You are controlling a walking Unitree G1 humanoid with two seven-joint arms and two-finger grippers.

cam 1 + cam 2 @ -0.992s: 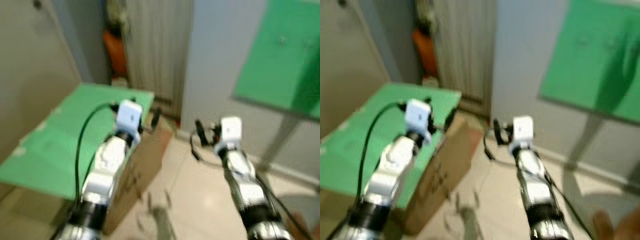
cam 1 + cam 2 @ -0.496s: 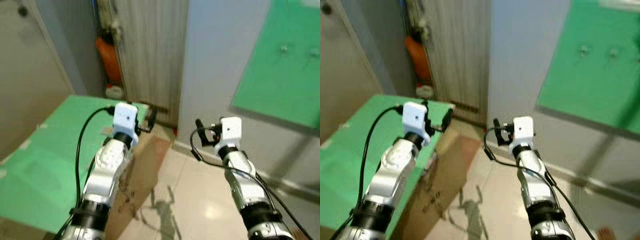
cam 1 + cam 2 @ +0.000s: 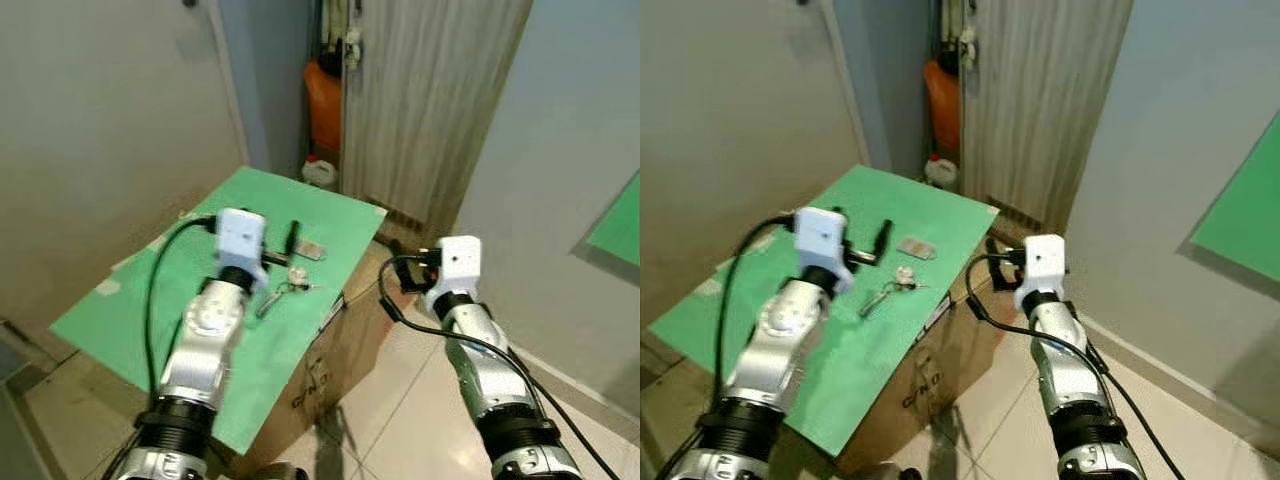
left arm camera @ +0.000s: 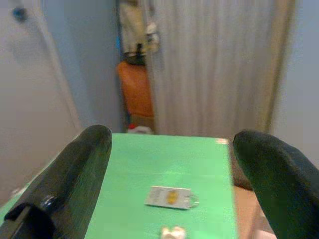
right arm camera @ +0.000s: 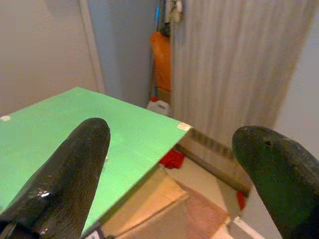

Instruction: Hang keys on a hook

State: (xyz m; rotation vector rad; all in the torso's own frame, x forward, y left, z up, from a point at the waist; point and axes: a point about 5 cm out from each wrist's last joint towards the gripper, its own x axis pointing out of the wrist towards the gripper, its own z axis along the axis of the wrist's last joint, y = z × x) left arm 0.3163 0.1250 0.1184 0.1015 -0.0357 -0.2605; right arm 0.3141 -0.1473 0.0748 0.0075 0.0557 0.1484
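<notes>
Keys lie on green sheet over cardboard box.

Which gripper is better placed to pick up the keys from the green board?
Left. The left gripper hovers open well above the keys, while the right gripper hangs beyond the green board.

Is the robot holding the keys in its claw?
No, the keys lie on the green board, and the left claw hovers open above them with nothing in it.
</notes>
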